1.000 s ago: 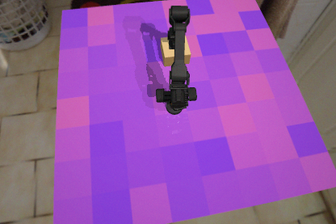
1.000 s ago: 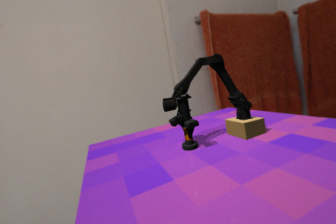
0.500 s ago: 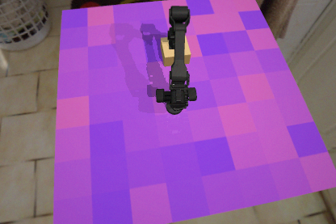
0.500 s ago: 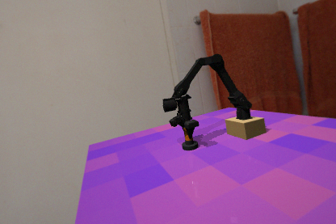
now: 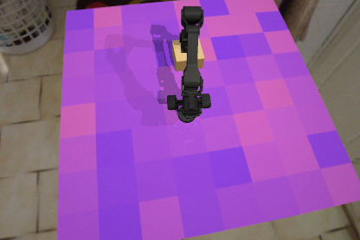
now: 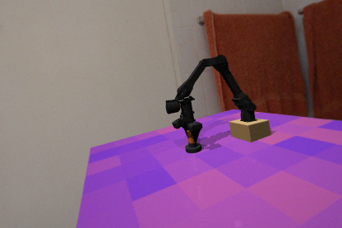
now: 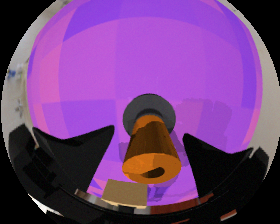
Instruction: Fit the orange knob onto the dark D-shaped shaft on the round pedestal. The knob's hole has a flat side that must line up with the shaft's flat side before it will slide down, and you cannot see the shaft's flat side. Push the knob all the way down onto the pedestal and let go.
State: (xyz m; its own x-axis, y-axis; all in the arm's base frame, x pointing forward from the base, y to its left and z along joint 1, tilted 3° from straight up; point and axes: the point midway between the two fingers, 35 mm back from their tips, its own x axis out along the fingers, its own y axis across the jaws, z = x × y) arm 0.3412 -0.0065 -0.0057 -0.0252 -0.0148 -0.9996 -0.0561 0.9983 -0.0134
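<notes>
The orange knob stands upright over the dark round pedestal. Its narrower lower end meets the pedestal in the wrist view, and no bare shaft shows. Whether a thin gap is left under it cannot be told. Its wide top faces the wrist camera and shows a dark, curved opening. My gripper is open around the knob, one finger on each side, with a gap between each finger and the knob. In the top view the arm hides the knob.
The arm's tan base block stands behind the pedestal, and the arm arches from it to the knob. The patchwork table carries them. A white basket and brown towels are beyond the table in the top view.
</notes>
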